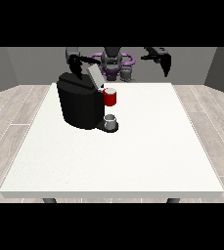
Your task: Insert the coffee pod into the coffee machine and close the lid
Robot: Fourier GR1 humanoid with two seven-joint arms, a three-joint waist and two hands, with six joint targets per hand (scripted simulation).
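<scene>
The black coffee machine [79, 105] stands on the far left part of the white table [133, 156]. Its grey lid [95, 75] is tilted up and open. A red thing at the machine [110, 97] sits at its front under the lid. Below it, a small grey thing [111, 120] rests on the machine's base. The hand at the view's left [76, 64] hovers just behind and above the machine's top, close to the lid. The hand at the view's right [165, 62] is raised above the table's far edge with straight fingers pointing down, holding nothing.
The robot's torso [112, 61] is behind the table's far edge. Grey walls and a wooden floor surround the table. White tabletop stretches in front of and to the right of the machine.
</scene>
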